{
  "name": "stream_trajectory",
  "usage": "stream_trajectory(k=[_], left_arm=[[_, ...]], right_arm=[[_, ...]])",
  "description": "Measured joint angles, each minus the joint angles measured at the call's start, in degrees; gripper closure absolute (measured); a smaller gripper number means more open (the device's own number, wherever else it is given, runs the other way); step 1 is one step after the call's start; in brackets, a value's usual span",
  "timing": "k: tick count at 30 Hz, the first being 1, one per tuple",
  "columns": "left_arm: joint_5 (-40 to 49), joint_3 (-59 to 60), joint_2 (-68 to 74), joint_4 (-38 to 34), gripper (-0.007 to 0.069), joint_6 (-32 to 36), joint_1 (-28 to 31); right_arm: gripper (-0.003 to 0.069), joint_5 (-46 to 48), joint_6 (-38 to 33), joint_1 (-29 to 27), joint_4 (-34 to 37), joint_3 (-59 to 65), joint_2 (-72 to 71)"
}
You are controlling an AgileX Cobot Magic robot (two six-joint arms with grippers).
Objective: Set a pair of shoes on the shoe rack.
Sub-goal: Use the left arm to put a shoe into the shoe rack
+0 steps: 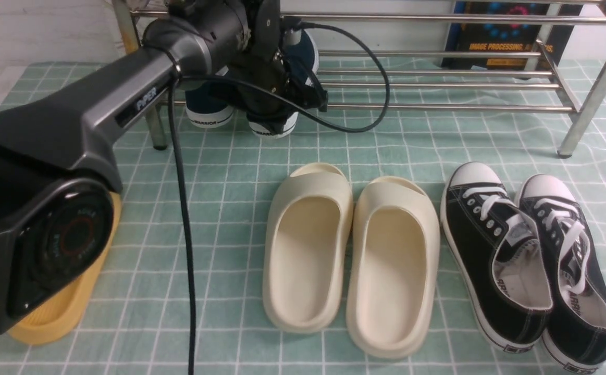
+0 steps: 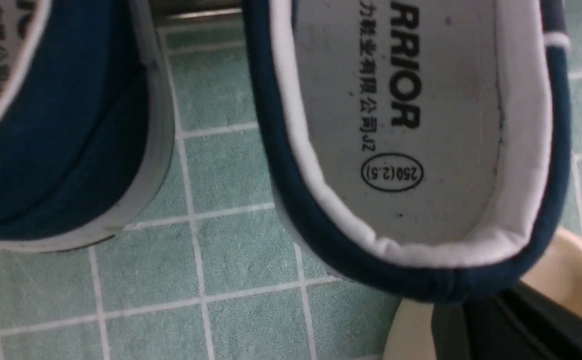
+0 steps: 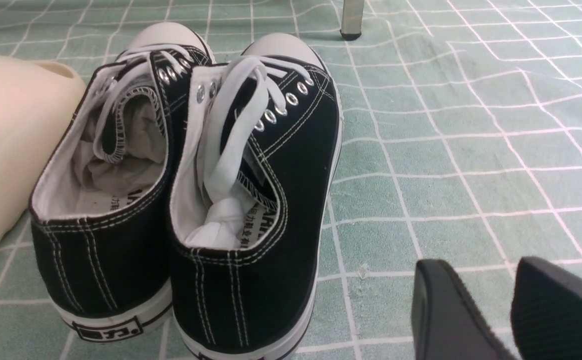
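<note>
showing white soles, the navy shoes (image 1: 205, 102) sit paired.

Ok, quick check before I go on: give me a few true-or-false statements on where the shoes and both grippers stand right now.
1. Both navy slip-ons sit at the rack's left end. True.
2. The cream slides are on the rack. False: they lie on the green checked cloth in front of it.
3. The left gripper is shut. True.
4. The right gripper grips a black lace-up. False: it is open and empty, apart from the black lace-ups.
5. The black lace-ups lie right of the cream slides. True.
</note>
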Motion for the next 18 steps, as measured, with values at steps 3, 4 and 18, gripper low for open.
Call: stream_trajectory(k=[3,4,18], left_arm=[[-2.12,0.0,0.07,0.14,0.0638,-1.04,0.09],[-3.08,0.0,0.19,0.08,0.0638,-1.17,0.09],[-3.68,0.0,-1.22,0.75,0.0599,-1.39,0.31]], right_arm=[[0.0412,0.0,0.0,0.0,0.0,0.0,0.0],[0.0412,0.0,0.0,0.0,0.0,0.0,0.0],[0.0412,0.0,0.0,0.0,0.0,0.0,0.0]])
